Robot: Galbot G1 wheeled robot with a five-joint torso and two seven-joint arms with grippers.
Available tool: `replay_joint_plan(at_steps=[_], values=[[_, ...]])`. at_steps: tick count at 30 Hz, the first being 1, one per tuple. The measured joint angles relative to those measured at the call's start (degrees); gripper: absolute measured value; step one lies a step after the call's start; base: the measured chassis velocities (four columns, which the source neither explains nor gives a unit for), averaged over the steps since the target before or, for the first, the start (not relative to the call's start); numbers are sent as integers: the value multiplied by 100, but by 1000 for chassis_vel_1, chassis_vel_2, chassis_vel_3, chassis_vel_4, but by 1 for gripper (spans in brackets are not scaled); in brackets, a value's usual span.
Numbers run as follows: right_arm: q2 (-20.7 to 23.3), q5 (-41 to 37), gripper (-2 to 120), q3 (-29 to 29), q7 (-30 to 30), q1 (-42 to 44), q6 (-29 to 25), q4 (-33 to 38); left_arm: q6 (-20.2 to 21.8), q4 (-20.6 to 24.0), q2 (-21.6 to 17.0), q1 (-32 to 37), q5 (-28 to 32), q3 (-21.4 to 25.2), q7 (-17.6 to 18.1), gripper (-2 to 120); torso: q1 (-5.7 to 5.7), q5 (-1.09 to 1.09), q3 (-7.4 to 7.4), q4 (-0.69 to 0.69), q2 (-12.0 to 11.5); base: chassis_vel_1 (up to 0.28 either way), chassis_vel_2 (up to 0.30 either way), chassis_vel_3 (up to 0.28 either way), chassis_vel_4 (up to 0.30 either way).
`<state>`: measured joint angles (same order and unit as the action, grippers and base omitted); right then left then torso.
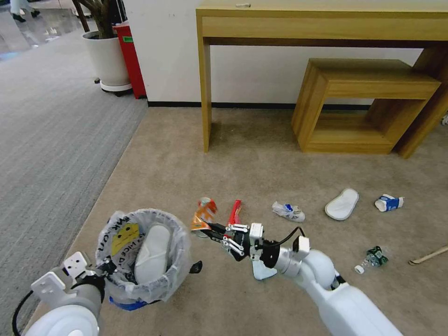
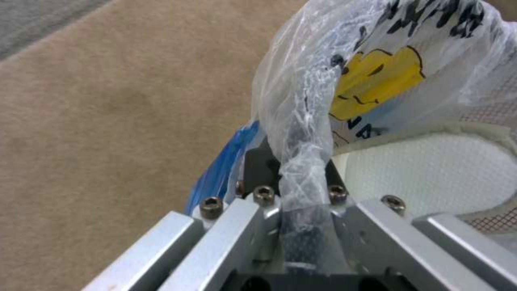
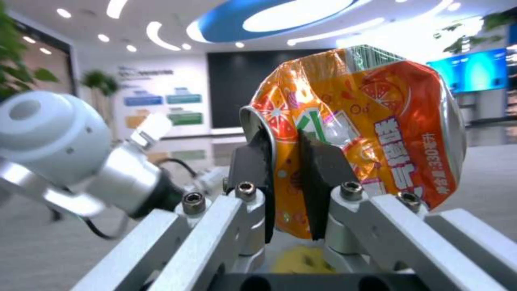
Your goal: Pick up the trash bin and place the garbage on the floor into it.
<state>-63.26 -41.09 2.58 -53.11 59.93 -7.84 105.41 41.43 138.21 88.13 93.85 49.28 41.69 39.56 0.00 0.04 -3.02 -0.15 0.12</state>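
The trash bin [image 1: 140, 252], lined with a clear bag with a yellow smiley, hangs at my lower left. My left gripper [image 1: 108, 268] is shut on its rim, and the left wrist view shows the gripper [image 2: 301, 169] pinching the bagged rim of the bin [image 2: 377, 72]. A white slipper [image 1: 151, 252] lies inside. My right gripper [image 1: 211, 227] is shut on a crushed orange can [image 1: 201, 219] just right of the bin; the right wrist view shows the gripper [image 3: 285, 161] clamped on the can [image 3: 355, 121]. A red wrapper [image 1: 235, 212] lies on the floor beside it.
More garbage lies on the beige carpet: a crushed bottle [image 1: 288, 211], a white slipper [image 1: 342, 204], a blue-white carton [image 1: 388, 202], a green-labelled bottle [image 1: 372, 258], a wooden stick [image 1: 428, 255]. A wooden desk [image 1: 322, 23] and a low bench [image 1: 368, 102] stand against the wall.
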Motion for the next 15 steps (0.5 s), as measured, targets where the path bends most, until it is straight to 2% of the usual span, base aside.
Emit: replay_joint_plan(at_steps=[3, 8, 10, 12, 15], values=[[-197, 169, 10, -503, 133, -238, 14, -357, 10, 50, 8, -5, 24, -80, -15, 0, 0, 0, 0, 1, 0, 0, 0, 0, 0], [-323, 330, 13, -863, 215, -441, 10, -697, 34, 134, -6, 7, 108, -64, -15, 0, 0, 0, 0, 2, 0, 0, 0, 0, 0], [-465, 591, 22, -1074, 293, -623, 72, -969, 51, 248, -44, 32, 216, 19, -15, 0, 0, 0, 0, 1, 0, 0, 0, 0, 0], [-502, 628, 25, -1106, 311, -657, 96, -1010, 57, 284, -56, 45, 251, 48, -15, 0, 0, 0, 0, 1, 0, 0, 0, 0, 0], [-551, 642, 40, -1122, 334, -693, 121, -1027, 60, 327, -82, 68, 300, 118, -14, 0, 0, 0, 0, 1, 0, 0, 0, 0, 0]])
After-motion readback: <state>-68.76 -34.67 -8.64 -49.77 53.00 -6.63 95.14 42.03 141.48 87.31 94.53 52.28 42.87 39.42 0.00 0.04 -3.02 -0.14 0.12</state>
